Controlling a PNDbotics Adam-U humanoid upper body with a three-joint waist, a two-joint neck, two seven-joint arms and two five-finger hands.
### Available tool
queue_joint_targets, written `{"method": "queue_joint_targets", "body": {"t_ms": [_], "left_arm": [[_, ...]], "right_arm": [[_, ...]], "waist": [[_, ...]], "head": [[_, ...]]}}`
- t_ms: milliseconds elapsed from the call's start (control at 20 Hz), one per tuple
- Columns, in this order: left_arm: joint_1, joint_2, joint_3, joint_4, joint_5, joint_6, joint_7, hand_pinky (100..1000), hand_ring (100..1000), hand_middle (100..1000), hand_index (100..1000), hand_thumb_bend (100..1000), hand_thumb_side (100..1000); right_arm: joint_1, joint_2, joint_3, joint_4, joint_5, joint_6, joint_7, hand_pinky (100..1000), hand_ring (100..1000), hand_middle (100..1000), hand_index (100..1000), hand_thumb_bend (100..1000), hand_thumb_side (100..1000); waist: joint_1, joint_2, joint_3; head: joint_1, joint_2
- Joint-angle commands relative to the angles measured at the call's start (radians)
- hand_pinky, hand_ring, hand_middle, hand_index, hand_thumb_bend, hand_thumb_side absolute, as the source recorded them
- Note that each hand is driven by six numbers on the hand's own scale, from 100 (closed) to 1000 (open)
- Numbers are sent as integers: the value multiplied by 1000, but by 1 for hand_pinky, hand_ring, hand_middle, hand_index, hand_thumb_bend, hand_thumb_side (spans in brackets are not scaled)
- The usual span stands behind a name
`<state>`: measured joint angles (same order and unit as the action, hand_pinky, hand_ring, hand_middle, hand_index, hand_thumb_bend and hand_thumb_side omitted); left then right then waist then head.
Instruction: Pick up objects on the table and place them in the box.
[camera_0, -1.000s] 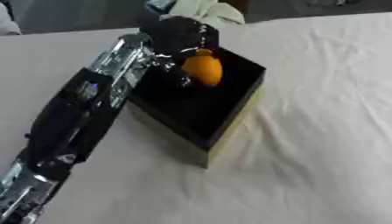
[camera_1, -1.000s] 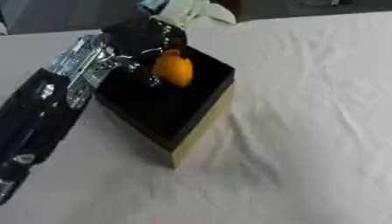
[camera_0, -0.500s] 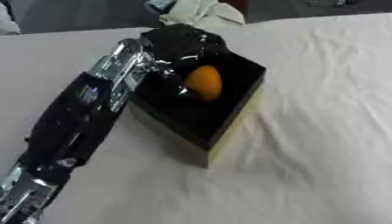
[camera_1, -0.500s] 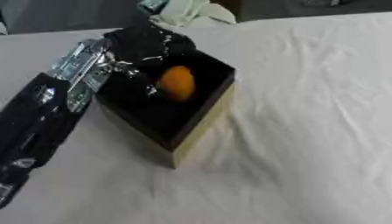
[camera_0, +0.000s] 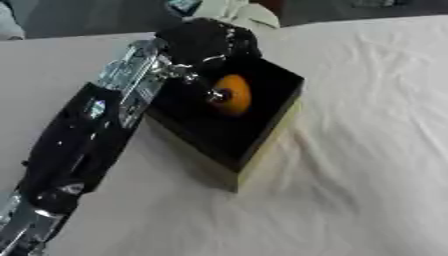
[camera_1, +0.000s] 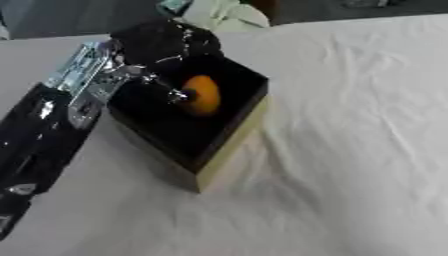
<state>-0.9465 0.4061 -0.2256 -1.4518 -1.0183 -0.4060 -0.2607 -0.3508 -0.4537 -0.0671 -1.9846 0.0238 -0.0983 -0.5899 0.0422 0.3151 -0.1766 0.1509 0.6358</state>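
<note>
Orange (camera_0: 233, 93): inside the box, low against the dark floor, toward the far side. One second ago it hung between my fingers above the opening; half a second ago it had already dropped clear of them. Now it lies in the box, apart from my palm, though one fingertip shows just beside its left edge. Touching or not: I cannot tell.

Box (camera_0: 262, 131): black inside, pale outer wall, open top, one corner toward me. Same place on the cloth as a second ago.

Left hand (camera_0: 206, 41): mine, over the box's far-left corner. Fingers (camera_0: 194, 80) point down into the box, loosened, holding nothing. It has stayed in about the same place since the release.

Left arm (camera_0: 87, 130): runs from the lower left up to the box's left wall.

Right hand: not seen.

Cloth (camera_0: 367, 125): white, wrinkled, to the right of the box and in front of it.

Pale bundle (camera_0: 234, 11): beyond the box, at the far edge. What it is, I cannot make out.

Meaning for the task: this item counts as placed. Next, I judge, lift my hand out without catching the rim, then look for another item.
</note>
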Motion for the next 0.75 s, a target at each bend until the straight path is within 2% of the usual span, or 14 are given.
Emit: {"method": "queue_joint_targets", "body": {"t_ms": [50, 200, 300, 450, 600, 750], "left_arm": [[4, 52, 59, -99, 102, 55, 38, 541, 686, 762, 766, 284, 385], [54, 76, 127, -174, 278, 100, 52, 515, 632, 718, 687, 176, 522], [91, 88, 194, -222, 408, 142, 60, 512, 624, 708, 675, 176, 521], [138, 108, 273, -296, 532, 207, 107, 508, 610, 689, 650, 178, 517], [182, 126, 324, -354, 624, 235, 186, 516, 609, 682, 645, 190, 508], [228, 139, 365, -399, 693, 239, 281, 524, 611, 678, 643, 215, 488]], "right_arm": [[-4, -21, -11, -15, 5, -2, -7, 777, 766, 674, 864, 281, 1000], [-3, -22, -16, -15, 7, -3, -12, 777, 766, 674, 864, 280, 1000], [-2, -22, -18, -15, 7, -4, -15, 777, 766, 674, 864, 280, 1000], [-5, -23, -21, -15, 9, -7, -19, 777, 765, 675, 864, 280, 1000], [-5, -24, -24, -15, 10, -8, -22, 777, 766, 675, 864, 280, 1000], [-4, -27, -27, -15, 12, -10, -26, 776, 765, 675, 864, 279, 1000]], "waist": [[-2, -24, 2], [0, -25, 5], [0, -25, 8], [-2, -23, 11], [-6, -22, 15], [-10, -21, 17]], "head": [[-9, -8], [-19, -5], [-26, -2], [-31, -1], [-36, -1], [-39, -1]]}}
